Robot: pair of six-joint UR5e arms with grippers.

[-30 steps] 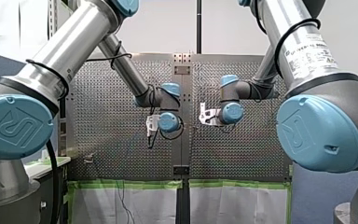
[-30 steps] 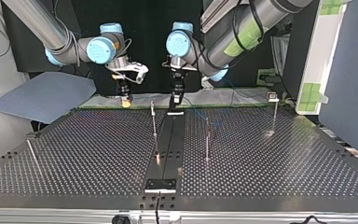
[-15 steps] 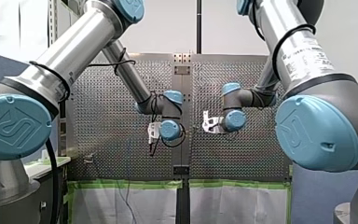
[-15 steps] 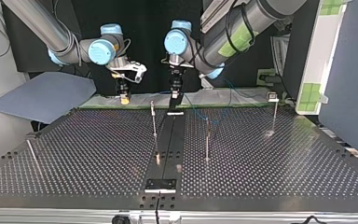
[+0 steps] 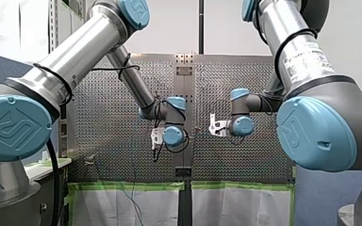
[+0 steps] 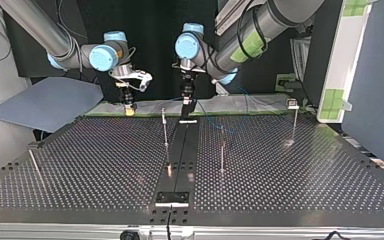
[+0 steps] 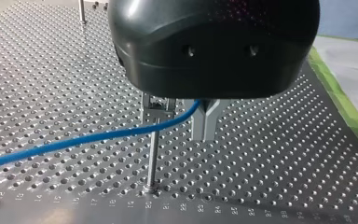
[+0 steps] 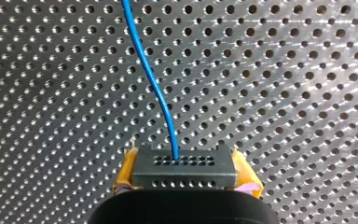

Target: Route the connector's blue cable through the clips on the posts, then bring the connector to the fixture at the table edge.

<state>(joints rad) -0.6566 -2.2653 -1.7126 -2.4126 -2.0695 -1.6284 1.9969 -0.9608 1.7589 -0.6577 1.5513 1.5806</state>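
My right fingers (image 8: 126,172) clamp the connector (image 8: 184,170); my left fingers (image 7: 198,125), pressed together, seem to pinch its blue cable (image 7: 98,137) beside a post (image 7: 153,158).

Silver arms (image 5: 75,52), blue joint caps (image 5: 14,127) (right tool (image 8: 185,168): yellow pads (image 8: 127,172))

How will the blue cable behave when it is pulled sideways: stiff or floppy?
Probably floppy: the blue cable leaves the connector in a soft curve, not a straight line. It looks thin, so it is likely light and easy to kink. Its jacket looks smooth, so it may slide in a loose grip.
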